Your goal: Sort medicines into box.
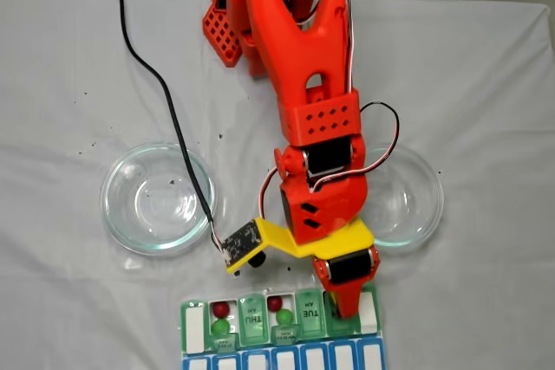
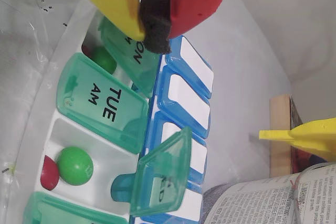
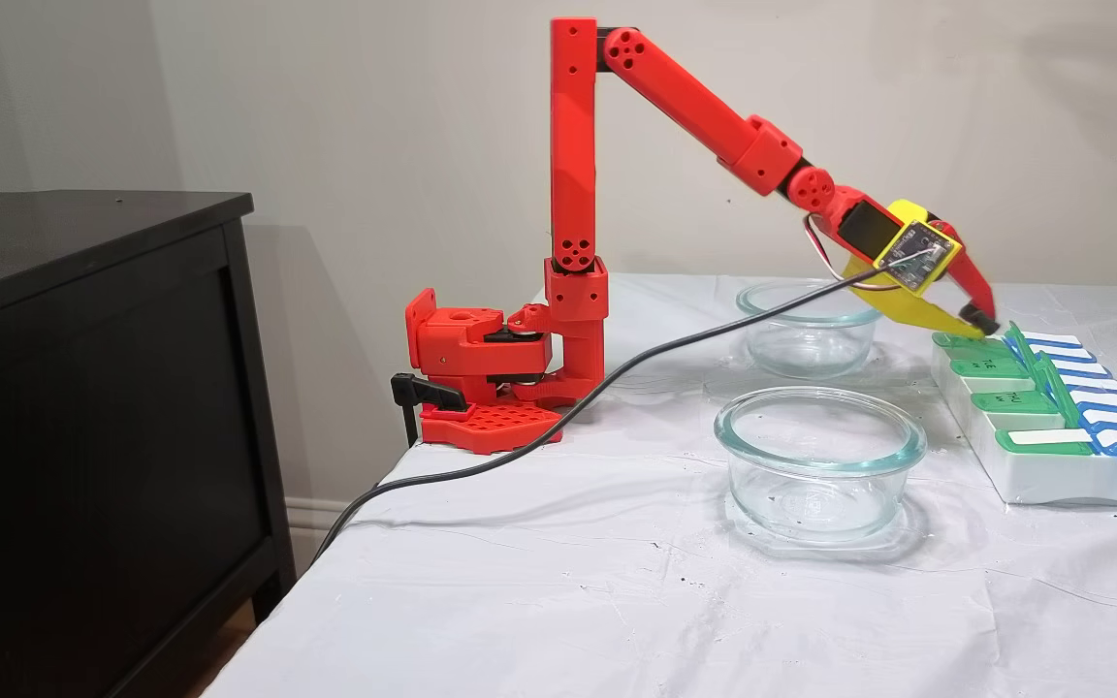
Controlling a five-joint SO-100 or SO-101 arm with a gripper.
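Black foam pads (image 2: 155, 22) meet between the hand's (image 2: 156, 30) yellow and red fingers, pressed together over the box (image 2: 181, 103). Its lids read "TUE AM"; green and red medicines (image 2: 75, 166) sit in open compartments.

Table under a wrinkled white cloth (image 3: 558, 582), several items resting on it.

Two round clear glass dishes (image 3: 818, 463) (image 3: 808, 328) sit apart on the cloth, one nearer the side camera, one farther back; from above they lie left (image 1: 158, 197) and right (image 1: 408, 197). A rectangular pill organizer with translucent green lids, white compartments and a blue row (image 3: 1053, 407) lies at the table's right end in the side view, at the bottom edge (image 1: 282, 335) from above. The arm's red base (image 3: 486, 373) is mounted at the table's left edge. A black cable (image 3: 539, 431) trails across the cloth and over the edge. Tiny dark specks are scattered on the cloth.
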